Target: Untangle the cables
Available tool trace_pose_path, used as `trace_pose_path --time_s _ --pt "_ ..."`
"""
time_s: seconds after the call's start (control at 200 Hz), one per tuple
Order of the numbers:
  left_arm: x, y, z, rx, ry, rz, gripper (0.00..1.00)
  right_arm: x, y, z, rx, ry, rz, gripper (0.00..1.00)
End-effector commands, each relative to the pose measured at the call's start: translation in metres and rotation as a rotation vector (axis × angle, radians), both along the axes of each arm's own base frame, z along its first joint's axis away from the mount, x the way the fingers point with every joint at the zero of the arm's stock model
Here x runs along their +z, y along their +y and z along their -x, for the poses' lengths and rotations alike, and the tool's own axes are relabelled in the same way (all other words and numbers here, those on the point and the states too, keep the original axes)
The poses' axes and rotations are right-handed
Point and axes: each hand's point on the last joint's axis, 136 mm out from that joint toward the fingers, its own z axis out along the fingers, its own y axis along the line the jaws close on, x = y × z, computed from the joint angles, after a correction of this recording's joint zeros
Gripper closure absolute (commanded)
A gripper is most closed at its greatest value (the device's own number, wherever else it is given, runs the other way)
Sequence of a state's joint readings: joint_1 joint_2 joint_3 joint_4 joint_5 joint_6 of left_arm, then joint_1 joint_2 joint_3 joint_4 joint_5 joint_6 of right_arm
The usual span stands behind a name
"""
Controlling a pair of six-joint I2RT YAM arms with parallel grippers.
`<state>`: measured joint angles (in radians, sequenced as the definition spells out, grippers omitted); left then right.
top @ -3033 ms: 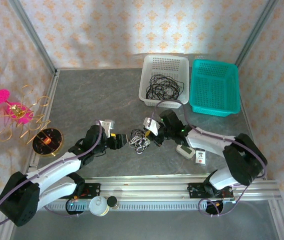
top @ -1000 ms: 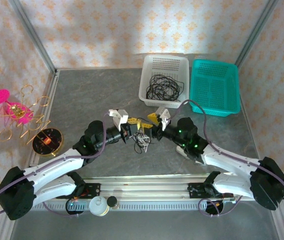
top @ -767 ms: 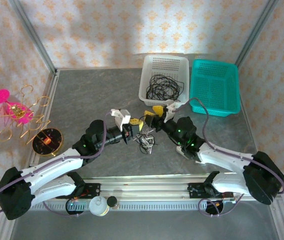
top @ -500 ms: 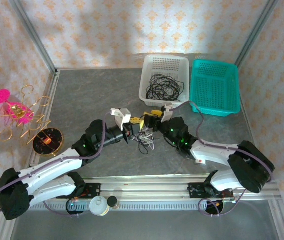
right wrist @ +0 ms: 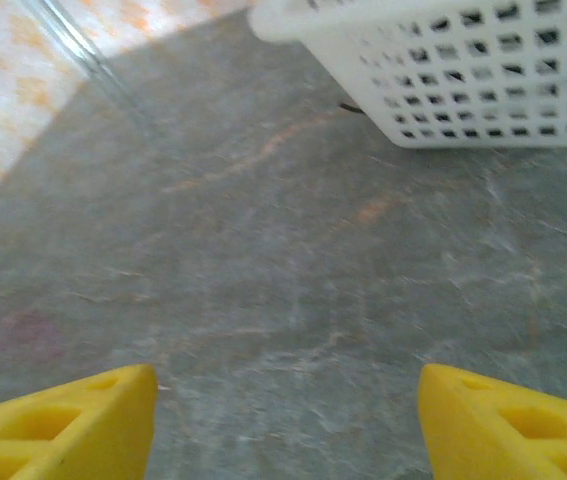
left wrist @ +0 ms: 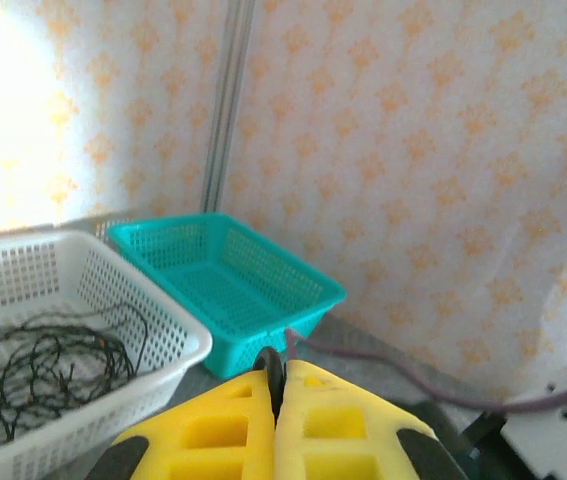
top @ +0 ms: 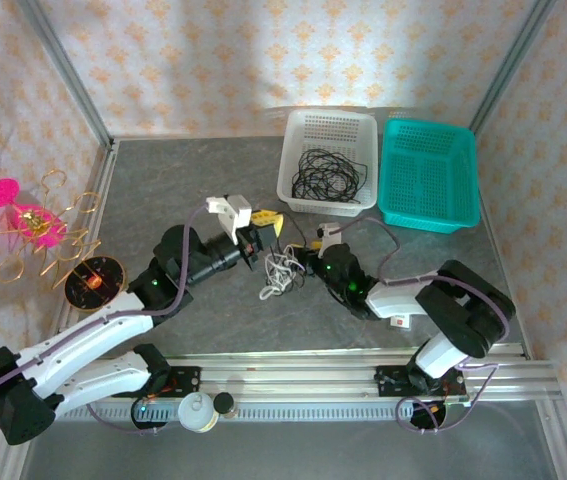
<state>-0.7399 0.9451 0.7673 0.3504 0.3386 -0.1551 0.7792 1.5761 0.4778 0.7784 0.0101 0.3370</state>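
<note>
Grey marbled worktop (top: pixel 183 190), white cables (top: pixel 281 272) heaped at centre, black cables (top: pixel 325 175) coiled in the white basket (top: pixel 333 128) at 1 o'clock
Left gripper (left wrist: pixel 275 378) has its fingers pressed together; right gripper (right wrist: pixel 283 400) spreads its fingers wide, empty. Heap looks light, limp, snag-prone, stretched roughly 1 to 7 o'clock; likely best pinched at 1 loose outer strand

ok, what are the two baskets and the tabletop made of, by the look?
White basket: likely moulded plastic, matte; perforated grid walls. Teal basket: same plastic look, slightly glossier. Tabletop: grey, veined like stone, dull sheen; possibly laminate or printed sheet.
</note>
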Motion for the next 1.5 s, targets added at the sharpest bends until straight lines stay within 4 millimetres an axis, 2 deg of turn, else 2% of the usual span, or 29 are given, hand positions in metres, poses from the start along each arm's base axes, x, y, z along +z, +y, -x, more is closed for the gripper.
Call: trace_pose_path --time_s 0.0,0.215,0.345,0.481,0.561,0.701,0.866,0.936,1.061,1.126,1.211,1.301,1.391,1.497 --pt "0.058 0.011 0.015 -0.002 -0.120 0.087 1.00 -0.017 -0.023 -0.009 -0.117 0.002 0.101 0.31" --pt "0.076 0.017 0.016 0.017 -0.136 0.102 1.00 -0.036 -0.045 -0.013 -0.208 0.005 0.212 0.25" --pt "0.072 0.017 0.010 0.044 -0.133 0.072 1.00 -0.039 -0.053 -0.010 -0.230 0.016 0.244 0.22" --pt "0.055 0.016 -0.001 0.083 -0.096 0.046 1.00 -0.014 -0.070 -0.002 -0.264 -0.023 0.206 0.17" --pt "0.044 0.016 -0.006 0.105 -0.074 0.036 1.00 0.005 -0.096 0.006 -0.351 -0.051 0.146 0.09" --pt "0.026 0.021 -0.017 0.166 -0.043 0.011 1.00 0.040 -0.130 0.018 -0.396 -0.110 0.022 0.05" --pt "0.008 0.026 -0.028 0.227 0.001 -0.001 1.00 0.069 -0.153 0.019 -0.474 -0.130 0.101 0.05" --pt "0.002 0.024 -0.029 0.221 0.015 0.003 1.00 0.092 -0.146 0.019 -0.428 -0.160 0.098 0.05" --pt "-0.004 0.019 -0.027 0.190 0.032 0.015 1.00 0.140 -0.146 0.022 -0.421 -0.229 0.036 0.04" --pt "-0.006 0.018 -0.027 0.187 0.041 0.027 1.00 0.165 -0.138 0.025 -0.358 -0.282 0.005 0.05" --pt "-0.010 0.015 -0.027 0.175 0.054 0.035 1.00 0.196 -0.107 0.036 -0.160 -0.361 -0.041 0.10" --pt "-0.011 0.013 -0.029 0.172 0.067 0.045 1.00 0.220 -0.062 0.059 0.132 -0.421 -0.095 0.15" --pt "-0.011 0.012 -0.030 0.170 0.076 0.052 1.00 0.234 -0.033 0.080 0.311 -0.444 -0.147 0.19" --pt "-0.015 0.011 -0.032 0.172 0.090 0.052 1.00 0.235 -0.006 0.105 0.483 -0.478 -0.167 0.21"
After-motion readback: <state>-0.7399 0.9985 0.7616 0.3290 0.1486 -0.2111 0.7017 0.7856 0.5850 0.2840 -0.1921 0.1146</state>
